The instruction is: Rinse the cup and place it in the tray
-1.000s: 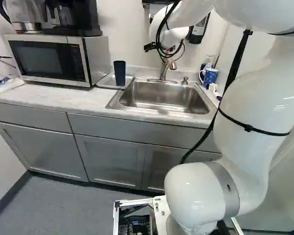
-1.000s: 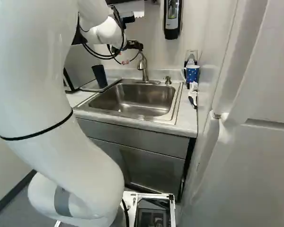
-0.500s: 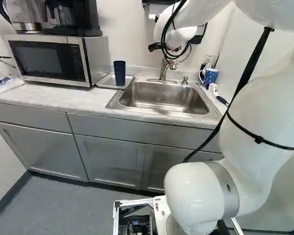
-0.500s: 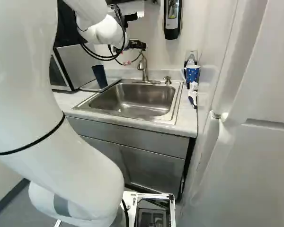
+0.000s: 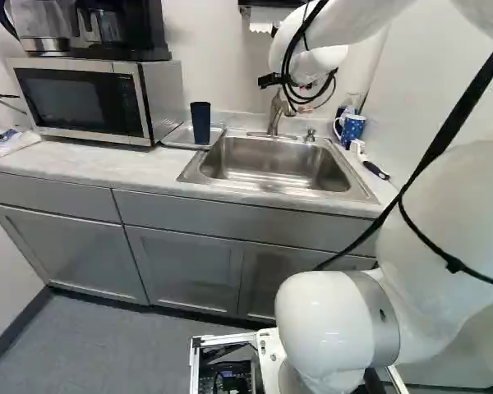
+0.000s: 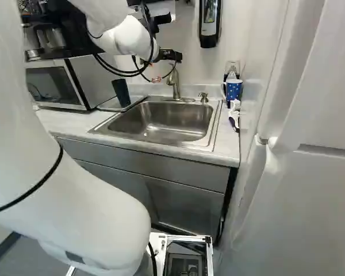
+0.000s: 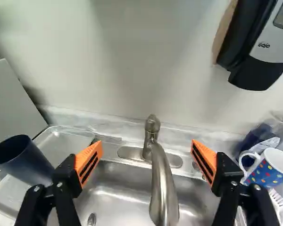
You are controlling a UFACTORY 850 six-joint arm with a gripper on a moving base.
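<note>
Navy cup (image 7: 26, 162) stood on the tray (image 7: 61, 143) left of the sink (image 5: 271, 168), unmoved over the last second. Base static. Arm (image 5: 456, 189) had swung its lower links aside, baring more of the microwave (image 6: 54, 85) in the right base view; its wrist had shifted only slightly, by the tap. Gripper (image 7: 146, 147) spread wide, nothing held, tap (image 7: 164, 190) between its fingers without visible contact. No water seen. Judgement: lining up on the tap, cup not being handled; whether rinsed, could not tell.
</note>
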